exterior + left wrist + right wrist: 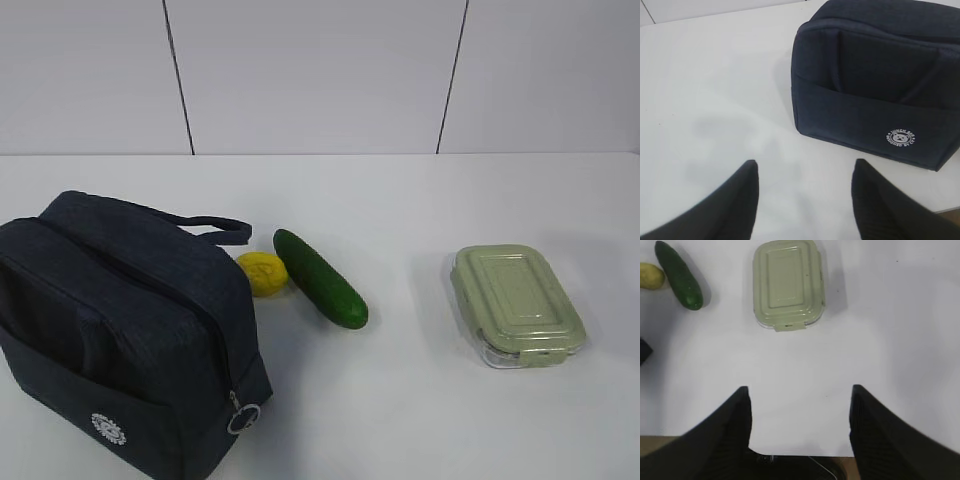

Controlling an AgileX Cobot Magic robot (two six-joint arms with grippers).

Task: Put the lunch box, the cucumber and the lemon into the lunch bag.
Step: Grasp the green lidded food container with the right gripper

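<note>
The navy lunch bag [120, 330] stands zipped shut at the front left; it also shows in the left wrist view [875, 80]. The yellow lemon [263, 273] lies beside it, touching the dark green cucumber [320, 278]. The lunch box [515, 303] with its sage-green lid sits at the right. The right wrist view shows the lunch box [787, 282], cucumber [679, 275] and lemon [650, 276]. My left gripper [804, 167] is open and empty over bare table, short of the bag. My right gripper [799, 392] is open and empty, short of the lunch box. Neither gripper shows in the exterior view.
The white table [420, 200] runs back to a white panelled wall [320, 70]. The table's near edge [805, 456] lies under my right gripper. The bag's ring pull [243, 417] hangs at its front corner and its strap handle [215, 228] points towards the lemon.
</note>
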